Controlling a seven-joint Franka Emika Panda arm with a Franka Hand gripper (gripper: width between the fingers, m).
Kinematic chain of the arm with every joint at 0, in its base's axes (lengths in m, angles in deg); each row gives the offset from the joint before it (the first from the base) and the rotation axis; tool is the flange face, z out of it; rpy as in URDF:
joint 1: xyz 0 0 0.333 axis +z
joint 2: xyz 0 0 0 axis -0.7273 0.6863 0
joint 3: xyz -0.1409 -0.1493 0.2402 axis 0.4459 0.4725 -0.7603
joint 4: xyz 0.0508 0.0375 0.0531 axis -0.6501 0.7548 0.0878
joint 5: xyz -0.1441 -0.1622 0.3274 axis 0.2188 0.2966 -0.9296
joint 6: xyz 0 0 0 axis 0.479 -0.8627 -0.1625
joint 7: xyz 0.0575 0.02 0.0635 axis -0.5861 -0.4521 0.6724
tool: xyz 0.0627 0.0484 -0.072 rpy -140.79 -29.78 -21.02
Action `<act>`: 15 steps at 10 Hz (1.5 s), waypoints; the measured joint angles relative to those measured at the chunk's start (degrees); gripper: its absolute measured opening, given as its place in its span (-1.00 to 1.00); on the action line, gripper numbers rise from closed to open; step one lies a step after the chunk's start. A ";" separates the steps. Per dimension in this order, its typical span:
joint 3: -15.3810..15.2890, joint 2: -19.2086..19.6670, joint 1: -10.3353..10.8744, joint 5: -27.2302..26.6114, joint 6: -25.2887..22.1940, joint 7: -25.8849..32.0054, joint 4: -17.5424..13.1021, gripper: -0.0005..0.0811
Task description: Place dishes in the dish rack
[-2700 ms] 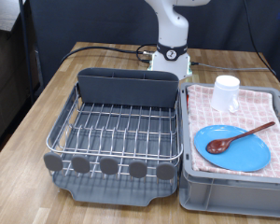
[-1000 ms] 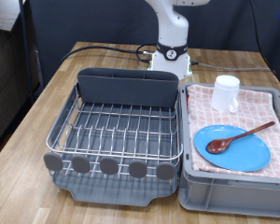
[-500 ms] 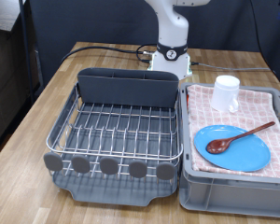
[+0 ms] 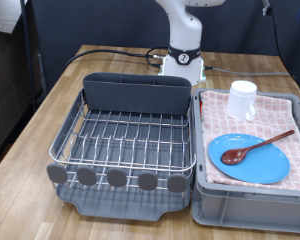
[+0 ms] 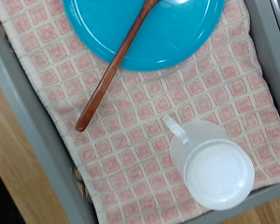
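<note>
Dishes all lie in the cloth-lined grey crate (image 4: 252, 205), right of the empty dish rack (image 4: 125, 140): white mug (image 5: 213, 169) farthest, wooden spoon (image 5: 117, 65) resting across the blue plate (image 5: 145, 33). Mug looks light, rigid, slippery; its handle or rim suits gripping. Fingers are fully open.

You see a light-blue plate (image 4: 249, 157) with a reddish-brown wooden spoon (image 4: 256, 147) across it, and a white mug (image 4: 242, 99), all on a pink-and-white checked cloth (image 5: 131, 121) lining a grey crate (image 4: 248, 209). Your dish rack (image 4: 126, 140) is silver wire on a dark grey tray, standing on a light wood-grain surface (image 4: 50, 105).
</note>
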 joint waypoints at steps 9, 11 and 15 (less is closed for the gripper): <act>-1.18 7.65 0.08 9.72 9.98 -9.52 3.01 0.98; -1.45 9.76 0.10 12.55 15.01 -16.81 4.39 0.98; -1.56 13.50 0.18 16.96 20.65 -22.31 6.20 0.98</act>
